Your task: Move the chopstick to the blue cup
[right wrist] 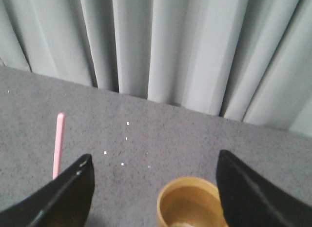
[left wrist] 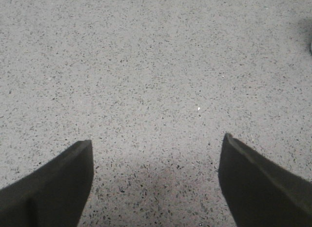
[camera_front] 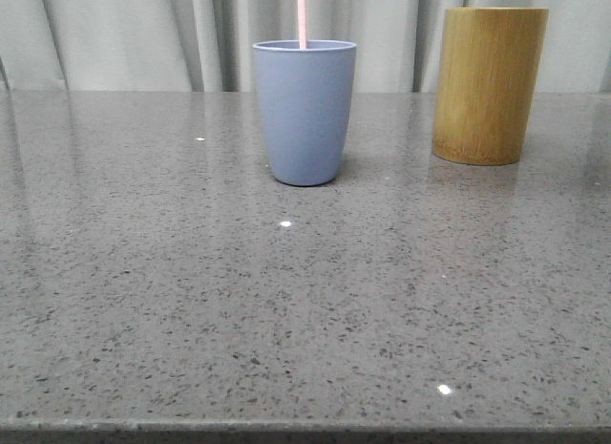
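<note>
Two cups stand on the far half of a speckled grey stone-look table (camera_front: pixel 191 301), and one chopstick shows. The blue cup (camera_front: pixel 305 112) is a matte grey-blue tumbler with no handle, narrowing a little toward a rounded base; it stands upright near the middle of the table. A single pale pink chopstick (camera_front: pixel 302 16) rises straight out of its mouth and runs off the top of the front view, so its upper end is out of sight there. No second stick stands with it.

To the right of the blue cup and a little farther back stands one bamboo cup (camera_front: pixel 489 85), a taller yellow-brown straight-sided cylinder with visible grain. The two cups are well apart. The tabletop is glossy, carrying small bright highlights and faint reflections of both cups. Behind it hangs a pale grey pleated curtain (camera_front: pixel 124 33).

The left gripper (left wrist: pixel 156 180) has its two dark wedge-shaped fingers spread wide, with only bare speckled table between them. The right gripper (right wrist: pixel 153 195) is likewise spread wide and holds nothing; its fingers frame the open round mouth of the bamboo cup (right wrist: pixel 189 203), which shows a smooth golden inner wall, and the rounded tip of the pink chopstick (right wrist: pixel 59 144) stands beside one finger without touching it.
</note>
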